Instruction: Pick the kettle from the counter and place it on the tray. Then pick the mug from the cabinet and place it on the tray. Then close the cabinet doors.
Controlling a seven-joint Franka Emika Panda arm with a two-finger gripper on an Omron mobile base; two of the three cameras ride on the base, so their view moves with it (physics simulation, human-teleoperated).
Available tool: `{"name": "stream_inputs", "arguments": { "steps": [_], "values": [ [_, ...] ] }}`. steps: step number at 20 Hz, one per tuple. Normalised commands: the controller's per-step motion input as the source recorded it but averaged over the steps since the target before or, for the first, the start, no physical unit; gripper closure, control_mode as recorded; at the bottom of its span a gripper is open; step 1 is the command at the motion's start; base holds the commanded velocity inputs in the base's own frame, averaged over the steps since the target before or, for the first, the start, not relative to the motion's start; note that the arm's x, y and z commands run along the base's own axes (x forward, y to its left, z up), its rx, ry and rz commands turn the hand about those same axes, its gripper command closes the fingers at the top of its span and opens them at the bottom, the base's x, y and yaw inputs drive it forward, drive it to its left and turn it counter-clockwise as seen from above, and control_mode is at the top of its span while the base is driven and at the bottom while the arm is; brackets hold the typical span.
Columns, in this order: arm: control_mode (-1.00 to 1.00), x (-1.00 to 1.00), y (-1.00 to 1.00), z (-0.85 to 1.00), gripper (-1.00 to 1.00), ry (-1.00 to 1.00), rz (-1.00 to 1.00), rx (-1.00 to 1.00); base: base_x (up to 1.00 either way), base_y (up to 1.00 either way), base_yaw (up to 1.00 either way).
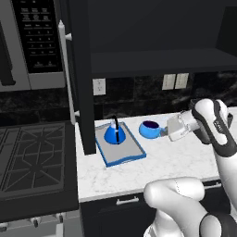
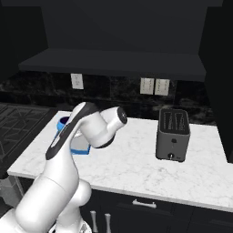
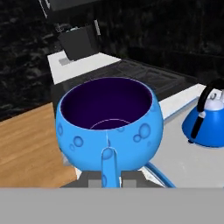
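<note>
The blue kettle (image 1: 114, 134) (image 3: 208, 124) stands upright on the blue-rimmed tray (image 1: 134, 150) (image 3: 161, 174) on the white counter (image 1: 185, 162). Just right of the tray, low over the counter, is the blue mug (image 1: 149, 129) (image 3: 109, 127), upright with its purple inside showing. My gripper (image 1: 163, 132) (image 3: 110, 178) reaches in from the right and is shut on the mug's handle, which runs down between the fingertips in the hand view. In the right base view my arm hides most of the mug (image 2: 62, 122) and tray (image 2: 82, 149). The cabinet (image 1: 157, 60) stands open, its left door (image 1: 82, 69) swung out edge-on.
A grey microwave (image 1: 32, 41) hangs at upper left above the black stove (image 1: 32, 157). A dark toaster (image 2: 173, 134) stands on the counter to the right. The right cabinet door (image 2: 220, 82) juts out at the far right. Wall outlets (image 1: 175, 81) sit behind the mug.
</note>
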Motion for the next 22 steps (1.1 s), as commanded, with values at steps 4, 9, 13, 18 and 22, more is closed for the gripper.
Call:
{"name": "stream_inputs", "arguments": {
  "steps": [4, 9, 13, 18, 22],
  "values": [
    [-1.0, 0.61, 0.01, -0.79, 1.0, 0.0, 0.11, 0.0, 0.0, 0.0, 0.0],
    [-1.0, 0.69, 0.22, -0.69, 1.0, 0.0, 0.03, 0.0, 0.0, 0.0, 0.0],
    [-1.0, 0.73, 0.35, -0.52, 1.0, 0.02, 0.0, 0.0, 0.0, 0.0, 0.0],
    [-1.0, 0.52, 0.13, -0.46, 1.0, 0.02, 0.0, 0.0, 0.0, 0.0, 0.0],
    [-1.0, 0.24, 0.0, -0.39, 1.0, 0.0, 0.02, 0.0, 0.0, 0.0, 0.0]
  ]
}}
